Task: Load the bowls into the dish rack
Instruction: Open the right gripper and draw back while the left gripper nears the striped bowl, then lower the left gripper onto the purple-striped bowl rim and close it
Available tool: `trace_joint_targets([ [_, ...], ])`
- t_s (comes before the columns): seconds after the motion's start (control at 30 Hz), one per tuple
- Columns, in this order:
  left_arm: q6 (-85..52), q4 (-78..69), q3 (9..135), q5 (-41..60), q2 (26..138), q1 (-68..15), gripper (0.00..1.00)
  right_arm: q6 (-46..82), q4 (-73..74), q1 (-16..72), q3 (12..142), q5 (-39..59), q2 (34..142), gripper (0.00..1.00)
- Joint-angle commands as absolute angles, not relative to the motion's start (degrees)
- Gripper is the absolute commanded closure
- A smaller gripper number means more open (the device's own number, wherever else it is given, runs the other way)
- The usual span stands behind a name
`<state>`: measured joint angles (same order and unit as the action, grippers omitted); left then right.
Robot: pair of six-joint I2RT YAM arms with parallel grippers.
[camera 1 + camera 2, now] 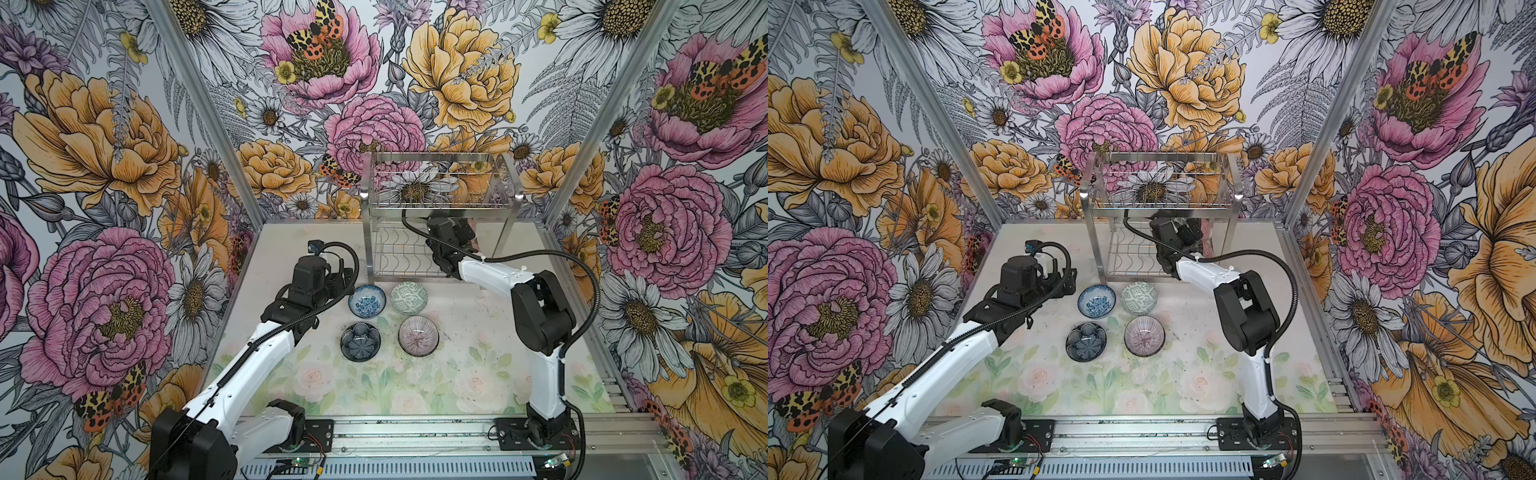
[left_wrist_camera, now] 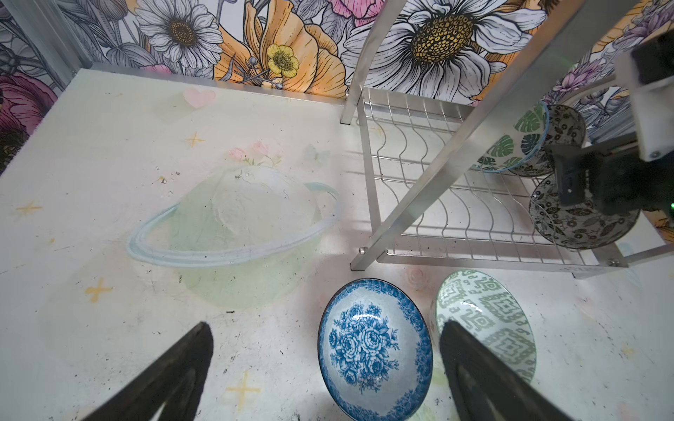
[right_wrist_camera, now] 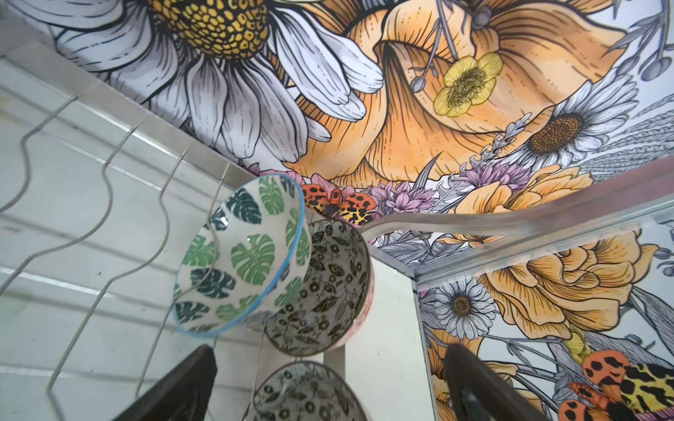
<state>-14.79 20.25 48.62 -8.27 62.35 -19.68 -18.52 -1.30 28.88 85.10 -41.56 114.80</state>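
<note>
The steel dish rack (image 1: 440, 205) (image 1: 1163, 205) stands at the back of the table. On its lower wire shelf (image 3: 109, 204) lean a green leaf bowl (image 3: 244, 255) and two black-and-white floral bowls (image 3: 328, 291) (image 3: 306, 393). My right gripper (image 3: 330, 351) is under the rack's upper basket (image 1: 465, 232), open, its fingers apart on both sides of the nearer floral bowl. On the table lie a blue floral bowl (image 1: 366, 301) (image 2: 375, 350), a grey-green bowl (image 1: 409, 297) (image 2: 485, 310), a dark bowl (image 1: 360, 341) and a pink striped bowl (image 1: 418, 335). My left gripper (image 2: 326, 330) (image 1: 343, 276) hangs open beside the blue bowl.
The rack's flat front leg (image 2: 430, 175) crosses the left wrist view, close to the blue bowl. Flowered walls close the table at the back and both sides. Aluminium rails (image 1: 415, 432) run along the front edge.
</note>
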Motion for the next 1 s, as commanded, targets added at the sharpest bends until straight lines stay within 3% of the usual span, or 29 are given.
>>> trace_joint_targets([
  [0.0,-14.4,20.9,48.0,-7.1,61.2,-20.7,0.01,-13.5,-1.2,30.5,80.4,-36.3,108.1,0.0],
  [0.47,-14.5,22.8,46.9,-7.1,61.8,-27.9,0.01,-4.0,-1.3,31.6,60.7,-22.7,87.1,0.0],
  [0.97,-10.4,28.2,52.7,-3.8,75.1,-44.3,0.01,9.0,-5.6,23.7,55.4,-15.1,73.7,0.0],
])
